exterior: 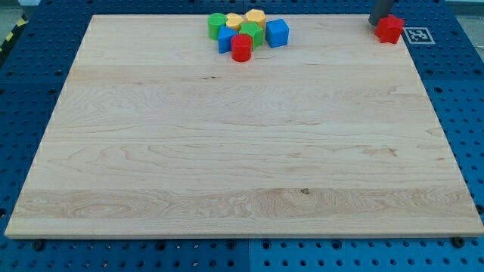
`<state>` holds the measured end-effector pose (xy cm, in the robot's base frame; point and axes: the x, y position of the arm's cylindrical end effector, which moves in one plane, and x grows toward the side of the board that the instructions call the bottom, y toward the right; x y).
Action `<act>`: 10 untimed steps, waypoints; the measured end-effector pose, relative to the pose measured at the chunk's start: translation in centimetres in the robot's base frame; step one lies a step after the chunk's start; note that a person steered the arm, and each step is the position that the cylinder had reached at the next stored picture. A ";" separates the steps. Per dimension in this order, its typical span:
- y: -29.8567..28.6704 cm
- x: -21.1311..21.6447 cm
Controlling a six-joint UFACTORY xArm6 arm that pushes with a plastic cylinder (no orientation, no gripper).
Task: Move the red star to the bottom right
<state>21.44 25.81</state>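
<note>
Camera view: you've got the wooden board (242, 151) filling most of the shot, sitting on a blue pegboard table (30, 249). Red star (390, 29) is at the far right corner of the board, well apart from everything else, just left of a black-and-white marker tag (419, 35). Your rod comes in from the top edge right there; my tip (380, 23) sits touching or just beside the star's far-left side, contact too tight to call. No fingers on this rig, just the bare rod, so nothing to spread or pinch. Far centre you see a tight cluster: green block (217, 24) on its left, yellow block (234, 20) and a second yellow block (255, 17) at the far side, another green block (252, 33) in the middle, blue cube (277, 33) on the right, a blue block (225, 41) near-left, and a red cylinder (241, 47) nearest you. Cluster blocks touch or nearly touch each other; exact shapes of the greens and yellows are hard to tell.
</note>
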 end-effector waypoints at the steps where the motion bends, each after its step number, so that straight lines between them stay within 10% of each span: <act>1: 0.0 -2.0; 4: 7.1 -1.9; 10: -1.7 4.1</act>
<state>25.56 24.15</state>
